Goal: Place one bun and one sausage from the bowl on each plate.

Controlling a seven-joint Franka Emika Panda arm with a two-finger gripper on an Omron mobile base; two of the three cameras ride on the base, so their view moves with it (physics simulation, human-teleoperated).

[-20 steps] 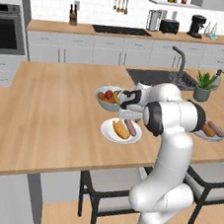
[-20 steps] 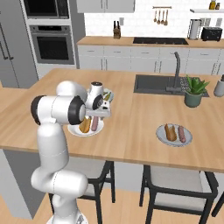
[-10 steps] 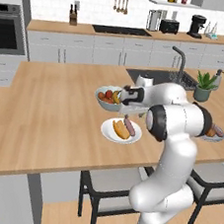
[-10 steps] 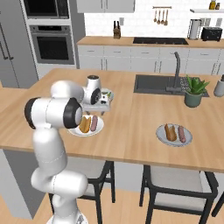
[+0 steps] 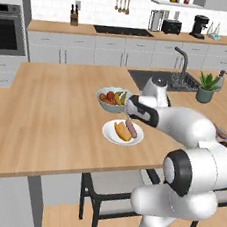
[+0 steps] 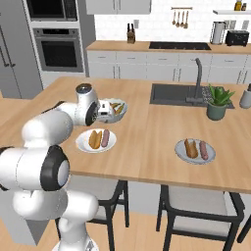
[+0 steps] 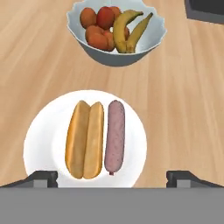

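On the near white plate point(image 7: 43, 131) point(image 5: 109, 133) point(image 6: 83, 145), a tan bun point(image 7: 85, 139) point(image 5: 120, 131) point(image 6: 93, 139) and a pinkish sausage point(image 7: 115, 135) point(image 5: 130, 127) point(image 6: 105, 138) lie side by side. My gripper point(image 7: 112, 178) point(image 5: 128, 115) point(image 6: 102, 117) hangs open a little above this plate with nothing between its fingers. The second plate point(image 6: 182, 154) to the right carries another bun point(image 6: 190, 148) and sausage point(image 6: 203, 150). In the left base view my arm mostly hides that plate. The black bowl is out of view.
A pale fruit bowl point(image 7: 151, 41) point(image 5: 100, 103) point(image 6: 121, 112) with bananas and round fruit stands just beyond the near plate. The sink point(image 6: 171, 93) with its tap and a potted plant point(image 6: 218, 100) lie further right. Stools stand under the counter's front edge.
The jaws have spread wide and the hand has lifted off the near plate. The sausage stays lying beside the bun there.
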